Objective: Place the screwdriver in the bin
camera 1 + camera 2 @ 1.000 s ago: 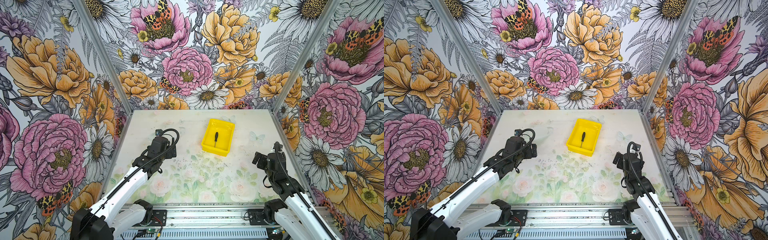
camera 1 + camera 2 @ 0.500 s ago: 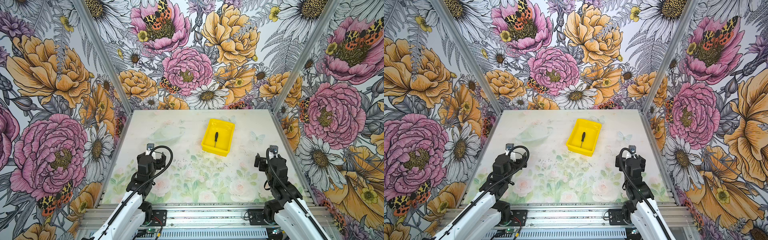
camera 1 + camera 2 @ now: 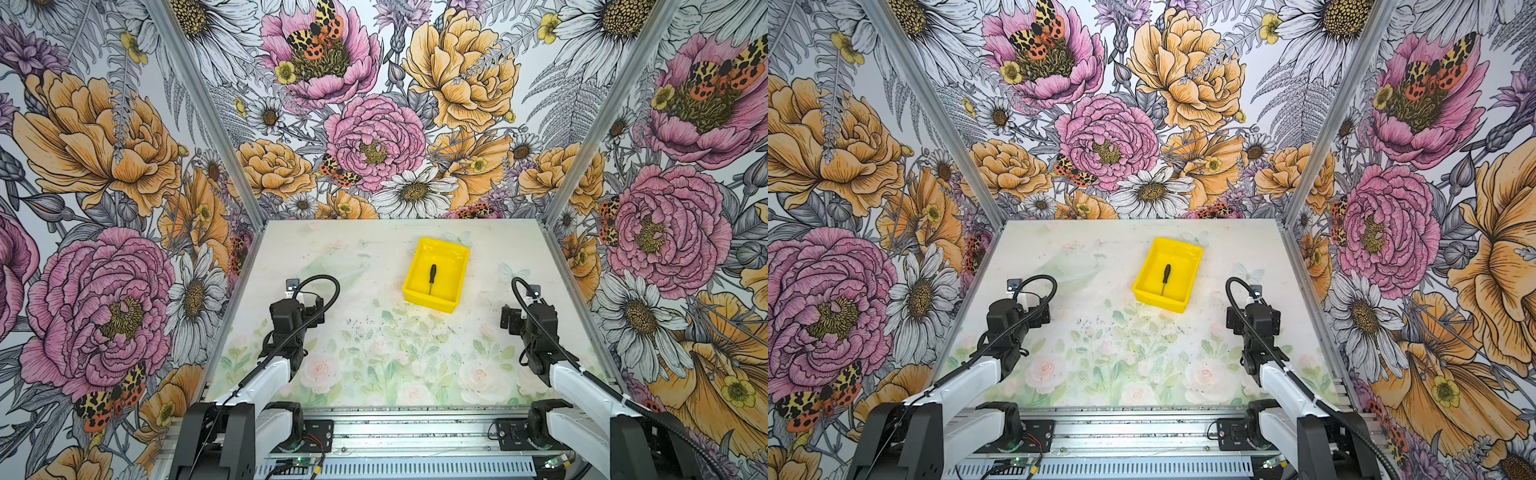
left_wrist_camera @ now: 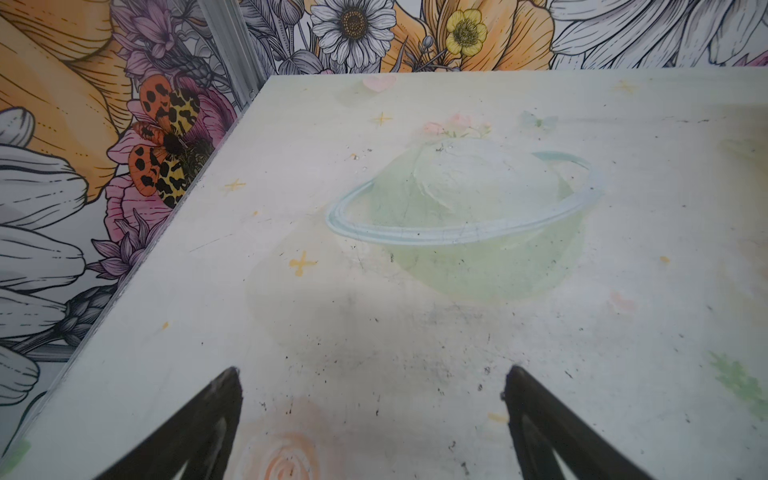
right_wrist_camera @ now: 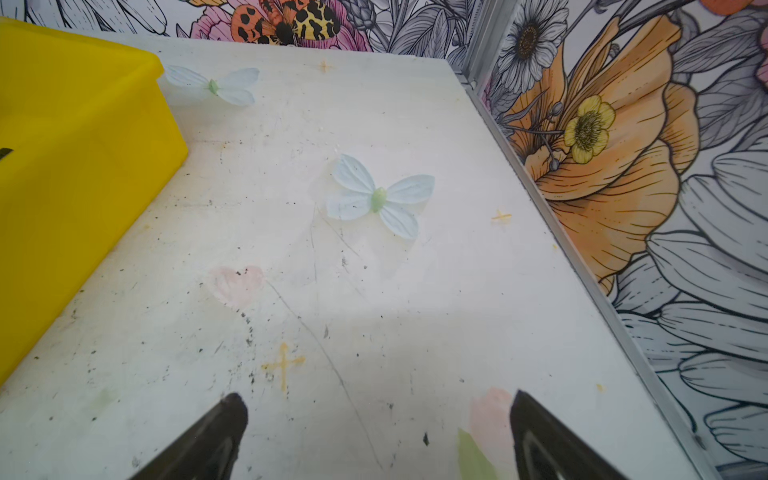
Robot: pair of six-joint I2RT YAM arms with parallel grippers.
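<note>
The screwdriver (image 3: pixel 432 277) (image 3: pixel 1166 277), black-handled with a thin metal shaft, lies flat inside the yellow bin (image 3: pixel 452 266) (image 3: pixel 1185 266) at the back middle of the table, in both top views. My left gripper (image 4: pixel 372 374) (image 3: pixel 309 311) hovers low over bare table at the near left, well short of the bin, open and empty. My right gripper (image 5: pixel 378 401) (image 3: pixel 513 322) is at the near right, open and empty. The bin's side wall (image 5: pixel 62 174) shows in the right wrist view.
Flowered walls enclose the table (image 3: pixel 374 353) on the left, back and right. A metal rail (image 3: pixel 415 432) with both arm bases runs along the near edge. The tabletop is printed with a faded planet (image 4: pixel 457 224) and butterflies (image 5: pixel 378 199).
My left arm has drawn back a little from the middle left of the table toward the near edge. The right arm shifted only slightly. The screwdriver stays in the bin.
</note>
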